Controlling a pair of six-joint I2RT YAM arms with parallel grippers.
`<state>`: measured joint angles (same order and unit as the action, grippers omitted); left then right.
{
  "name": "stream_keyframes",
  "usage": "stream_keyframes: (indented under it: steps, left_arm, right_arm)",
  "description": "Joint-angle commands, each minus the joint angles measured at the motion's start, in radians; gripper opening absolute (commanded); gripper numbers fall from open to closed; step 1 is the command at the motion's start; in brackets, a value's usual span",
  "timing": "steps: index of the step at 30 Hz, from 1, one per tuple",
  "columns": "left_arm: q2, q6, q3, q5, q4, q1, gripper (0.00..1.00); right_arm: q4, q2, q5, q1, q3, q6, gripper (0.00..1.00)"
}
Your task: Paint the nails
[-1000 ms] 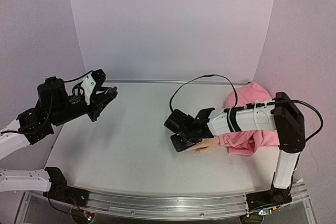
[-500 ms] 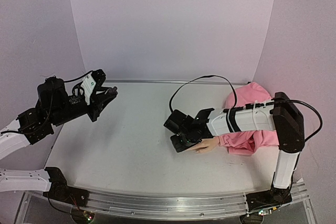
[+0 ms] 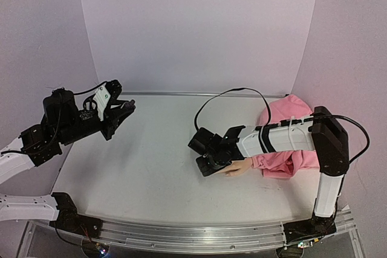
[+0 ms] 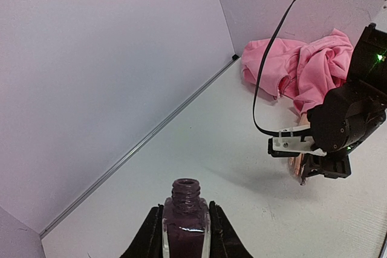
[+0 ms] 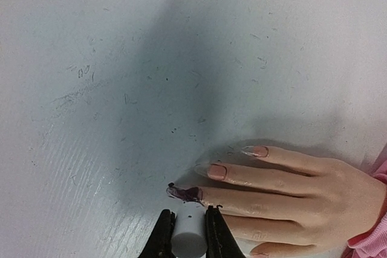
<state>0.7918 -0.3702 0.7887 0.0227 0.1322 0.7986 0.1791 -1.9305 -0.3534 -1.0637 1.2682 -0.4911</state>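
Lying flat on the white counter: a mannequin hand, fingers pointing left in the right wrist view. Bunched up behind it, near the right wall, a pink sleeve. On that hand, the nails: one painted dark purple, with a dark smudge at its tip, and the two above it in the right wrist view pale and bare. Right by the dark nail, the right gripper, squeezed tight on a small white cap, with the cap's end just beside the purple nail. Brush tip too hidden to tell about touching. Far off on the left side and up in the air, the left gripper, closed around a little glass bottle. Open at the top, standing straight, dark purple polish inside. Well apart from the mannequin hand. Looping up over the counter from the right arm, a black cable.
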Motion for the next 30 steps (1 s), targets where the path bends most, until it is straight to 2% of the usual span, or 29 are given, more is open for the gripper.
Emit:
stream_keyframes:
  steps: [1,30]
  left_arm:
    - [-0.012,-0.011,0.003,0.008,-0.037,0.002,0.0]
    - [-0.019,-0.013,0.0,0.011,-0.037,0.002,0.0]
  right_arm:
    - [0.025,-0.012,-0.003,-0.001,0.008,0.006,0.0]
    - [-0.009,-0.052,0.042,-0.001,0.053,0.022,0.0]
